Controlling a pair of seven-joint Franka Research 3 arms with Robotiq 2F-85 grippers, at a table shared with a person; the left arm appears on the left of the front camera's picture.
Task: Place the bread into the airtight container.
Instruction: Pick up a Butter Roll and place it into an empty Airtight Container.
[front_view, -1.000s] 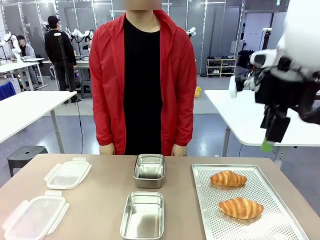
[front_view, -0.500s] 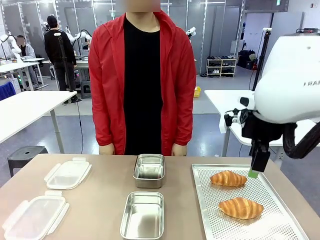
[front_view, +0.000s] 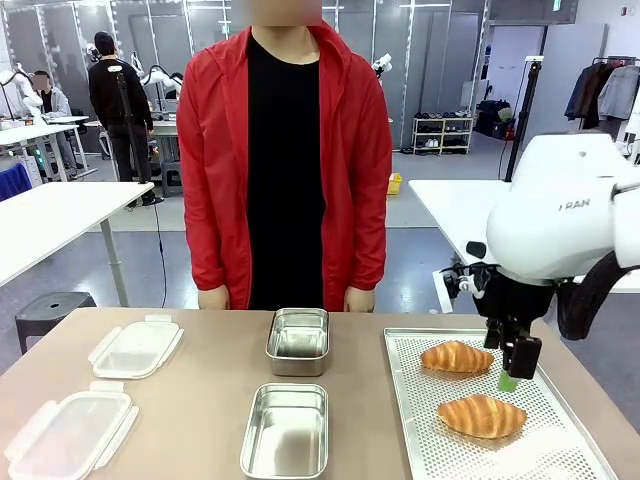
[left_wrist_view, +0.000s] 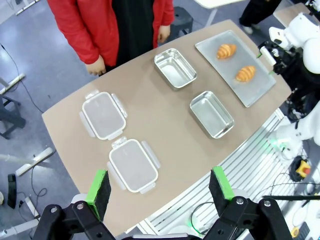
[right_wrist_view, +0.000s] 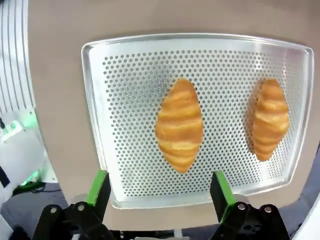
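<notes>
The right claw (front_view: 510, 375), released wide, is poised just above the perforated tray (front_view: 415, 430) on the desk (front_view: 200, 400), with the nearer croissant (right_wrist_view: 179, 125) seen directly beneath, its long axis set crosswise to the jaws' closing line.

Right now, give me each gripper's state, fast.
Left gripper: open, empty, high above the table.
Right gripper: open, empty, above a croissant on the perforated tray.

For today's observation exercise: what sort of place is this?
Probably a robotics lab: a white robot arm hangs over a perforated tray of croissants, and white work tables stand behind.
</notes>
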